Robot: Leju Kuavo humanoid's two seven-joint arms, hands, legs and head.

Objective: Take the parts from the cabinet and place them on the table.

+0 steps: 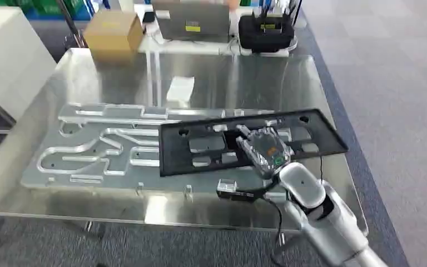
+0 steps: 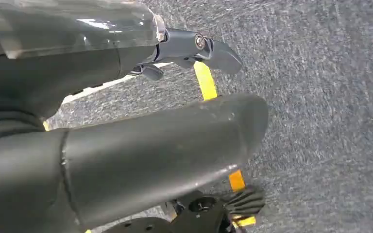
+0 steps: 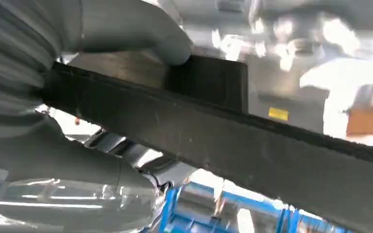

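Right hand, head view: reaches forward from the silver right arm and grips one long flat black plastic panel with cut-out windows at about its middle, fingers wrapped over the near edge. Panel long axis runs roughly side to side across the shiny metal table, slightly skewed, far-right end higher in the picture. It sits over the right part of one large silver machined aluminium plate with curved slots; whether it rests on the plate or hangs just above, cannot tell. Count on the table: one black panel, one aluminium plate, one small white block beyond them. Further back, apart from the work: one brown cardboard box, one grey laptop, one black case. Left wrist view: left hand hangs over grey carpet with yellow floor tape; nothing seen in it, but released or clenched cannot be judged. Right wrist view: thick grey thumb lies on one face of the panel, panel edge crossing the frame diagonally, confirming the grasp. Judgement: right hand alone is at the part; coming move turns on lowering it flat, long axis along the table, then releasing.
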